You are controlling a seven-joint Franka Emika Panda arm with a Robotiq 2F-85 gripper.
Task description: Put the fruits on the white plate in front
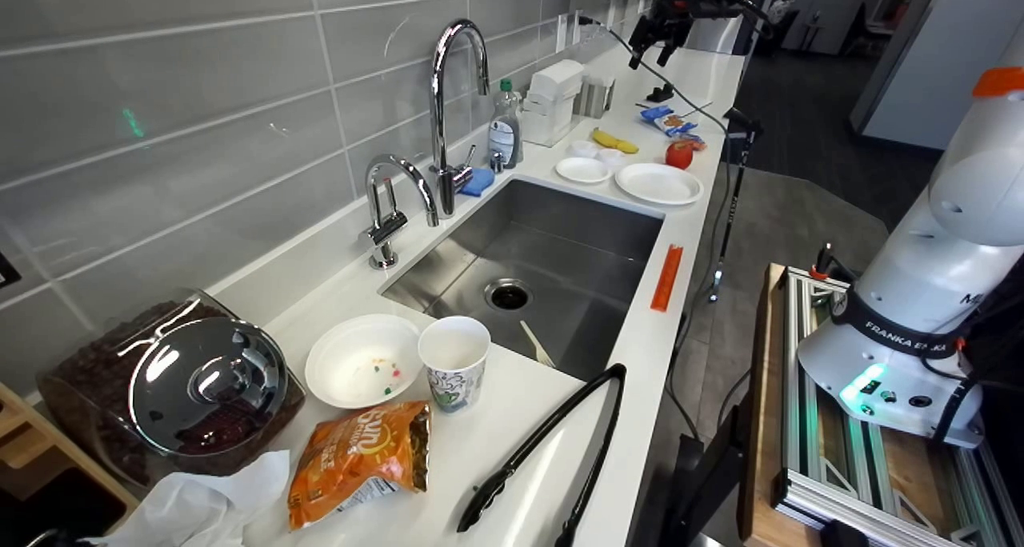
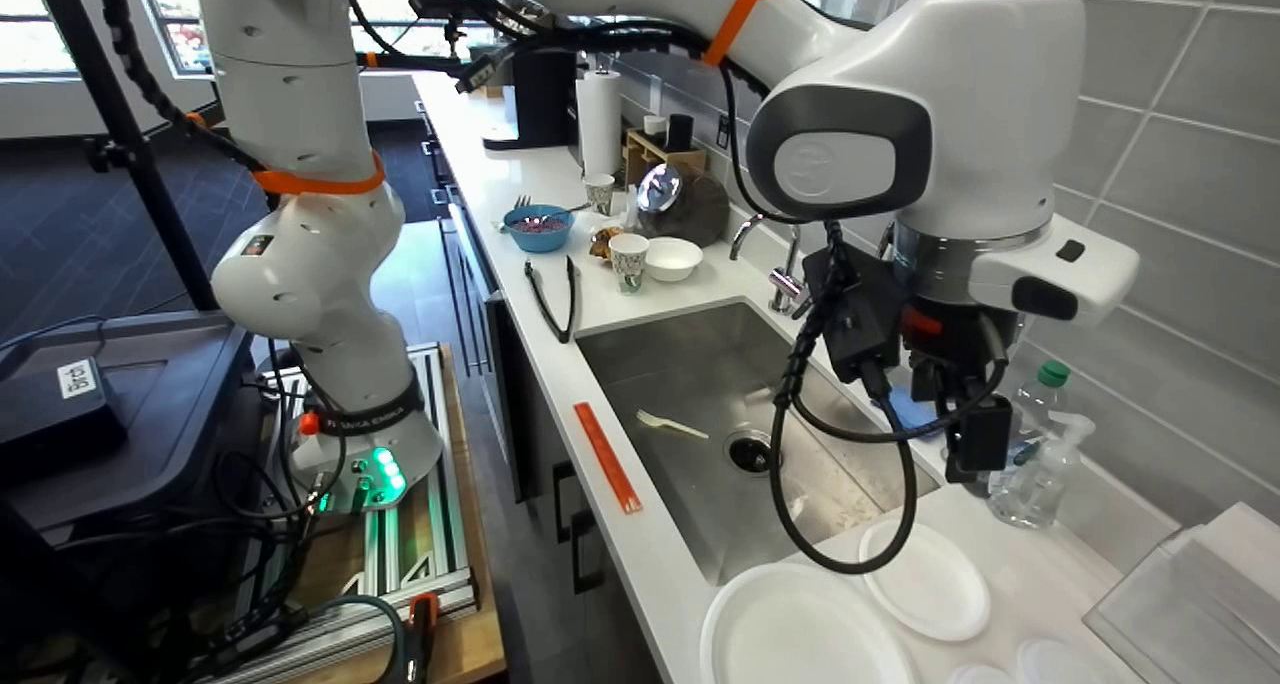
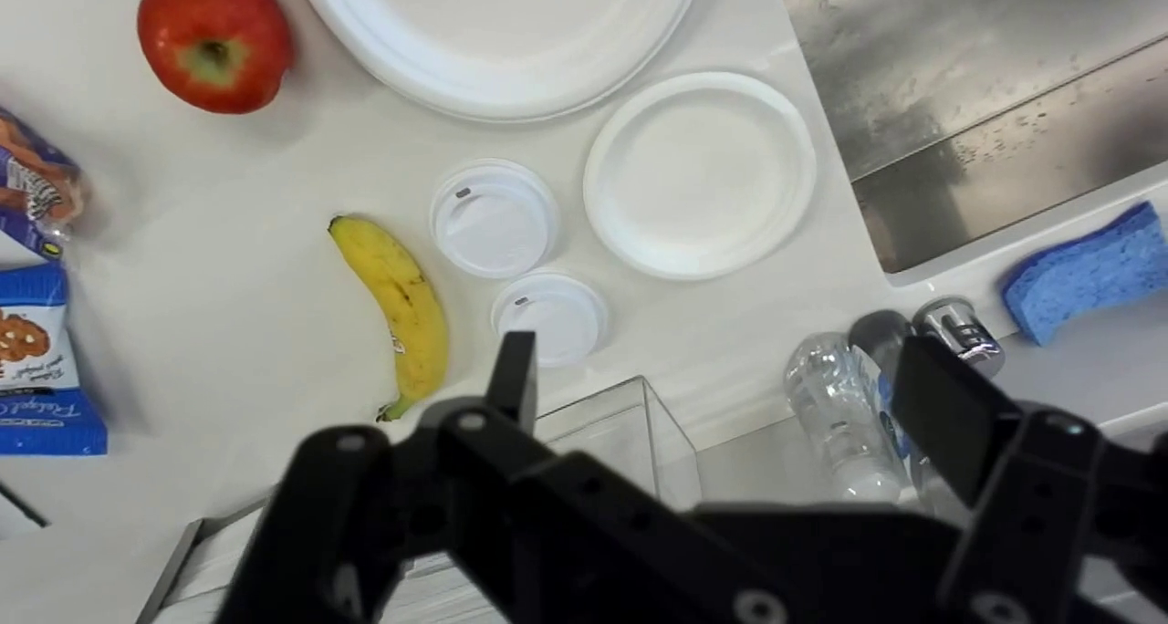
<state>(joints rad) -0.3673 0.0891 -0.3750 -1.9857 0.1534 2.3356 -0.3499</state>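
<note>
The fruits are a red apple point(image 3: 214, 40) and a yellow banana point(image 3: 401, 305), both lying on the counter in the wrist view. The apple point(image 1: 679, 157) and banana point(image 1: 614, 141) also show in an exterior view; both are out of view in the other exterior frame. The large white plate point(image 3: 511, 45) lies beside the apple, cut off by the frame's top; it also shows in both exterior views point(image 1: 659, 184) point(image 2: 805, 629), bare. My gripper point(image 3: 716, 369) is open and empty, high above the counter, with the banana left of its fingers. The gripper also shows in an exterior view point(image 1: 650, 56).
A smaller white plate point(image 3: 701, 175) and two white cup lids point(image 3: 494, 218) lie between banana and sink point(image 3: 985, 86). Snack bags point(image 3: 36, 359) lie at the left. A clear box point(image 3: 620, 432), bottles point(image 3: 844, 423) and a blue sponge point(image 3: 1090, 268) stand along the wall. A tall faucet point(image 1: 442, 107) rises behind the sink.
</note>
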